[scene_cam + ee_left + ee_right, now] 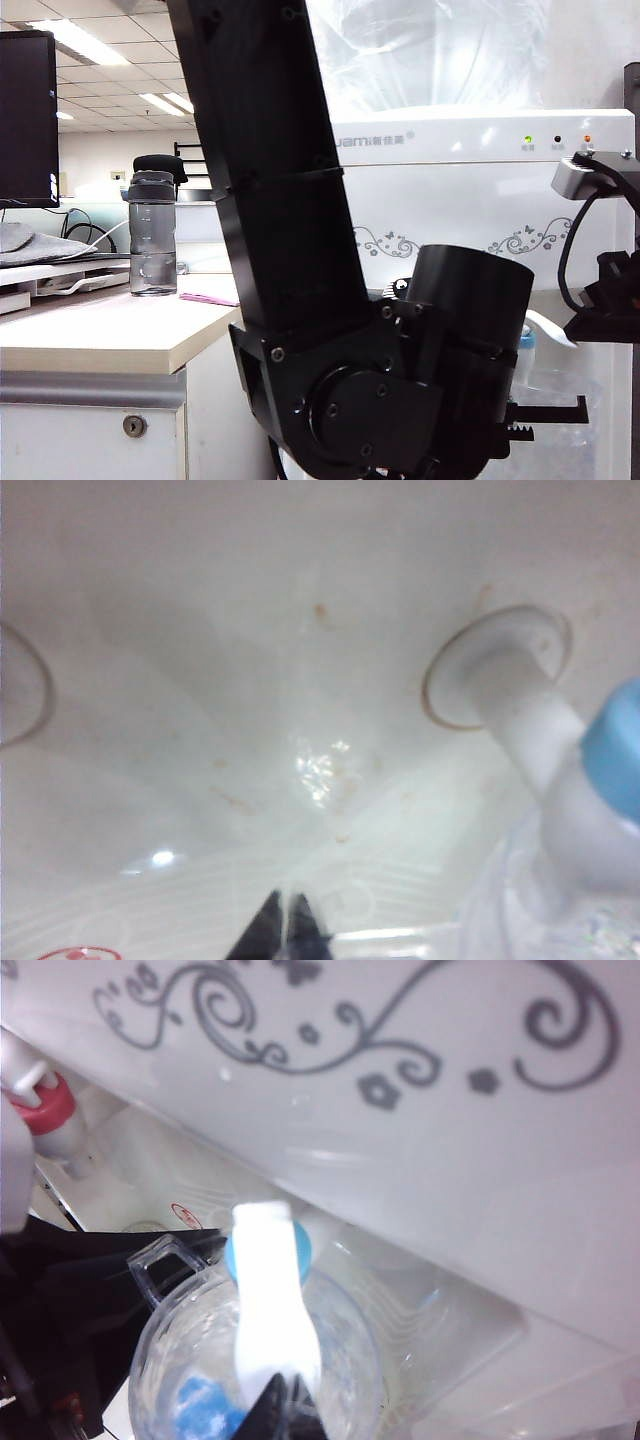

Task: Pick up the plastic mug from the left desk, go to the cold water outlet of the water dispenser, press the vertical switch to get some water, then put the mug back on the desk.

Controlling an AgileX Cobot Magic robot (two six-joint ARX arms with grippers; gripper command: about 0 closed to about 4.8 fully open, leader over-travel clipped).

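Note:
The clear plastic mug (345, 1360) sits under the cold water outlet (297, 1245), the blue-collared tap of the water dispenser (480, 200). The mug's thin handle (157, 1260) runs to black fingers beside it. My left gripper (287, 928) is shut, seemingly on that handle, with the mug (520, 900) and the cold water outlet (610, 750) to one side. My right gripper (290, 1400) is shut, its tips against the lower end of the white vertical switch (268, 1300). Whether water is running cannot be made out. The left desk (110, 335) is at the left.
A smoky-grey bottle (152, 235) with a black cap, a pink sheet (210, 297) and a monitor (27, 120) are on the desks. The red-collared tap (45, 1110) sits beside the blue one. The left arm (300, 250) blocks the middle, with the right arm (610, 290) at the far right.

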